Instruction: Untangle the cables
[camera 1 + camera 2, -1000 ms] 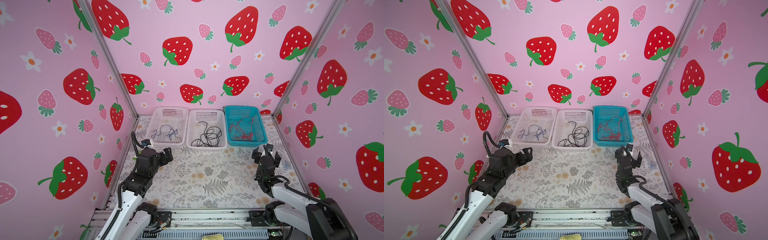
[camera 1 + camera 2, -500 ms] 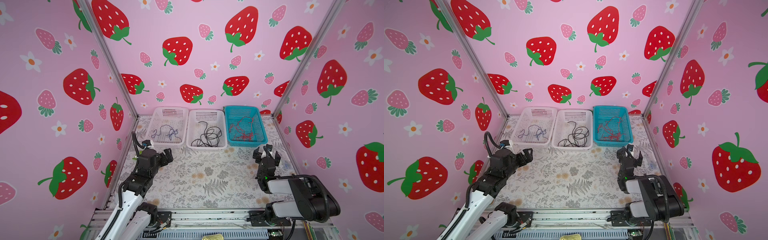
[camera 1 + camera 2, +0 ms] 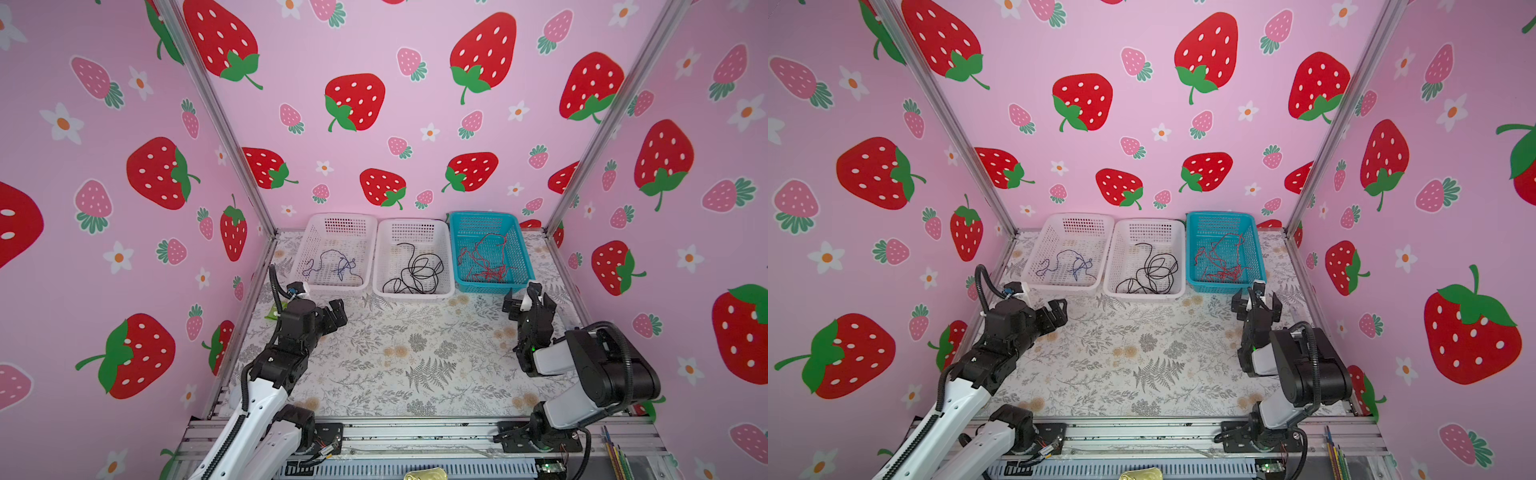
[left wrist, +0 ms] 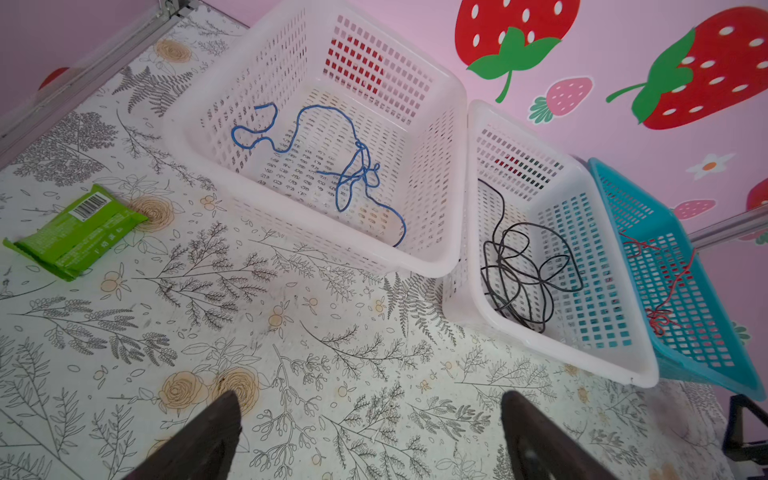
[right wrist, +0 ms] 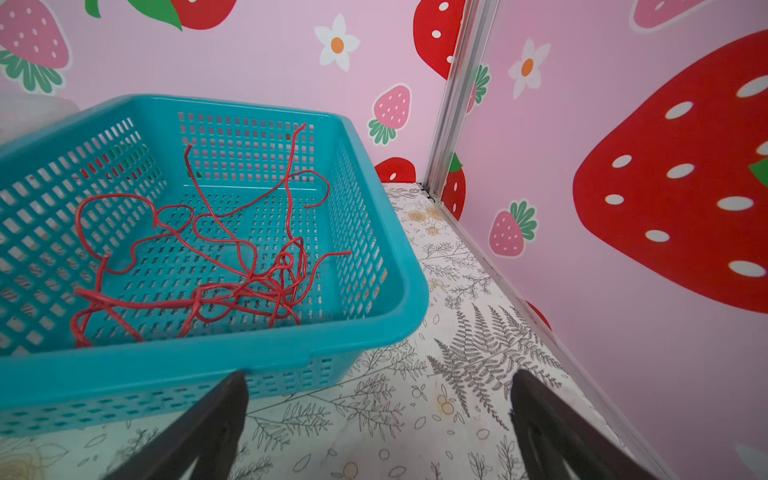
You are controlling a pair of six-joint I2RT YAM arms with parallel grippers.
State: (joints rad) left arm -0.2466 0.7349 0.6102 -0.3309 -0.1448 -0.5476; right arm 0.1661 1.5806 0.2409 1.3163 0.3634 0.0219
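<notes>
Three cables lie apart, one to a basket, along the back wall. The blue cable is in the left white basket. The black cable is coiled in the middle white basket. The red cable is in the teal basket. My left gripper hangs open over the mat in front of the left basket. My right gripper is open too, just before the teal basket's front right corner. Both hold nothing.
A green packet lies on the floral mat by the left wall, beside my left wrist. Pink strawberry walls with metal corner posts close in three sides. The right wall is close to my right gripper.
The right arm's elbow has folded up and back on the right side, while its gripper stays almost in place. The left arm and the cables have not moved.
</notes>
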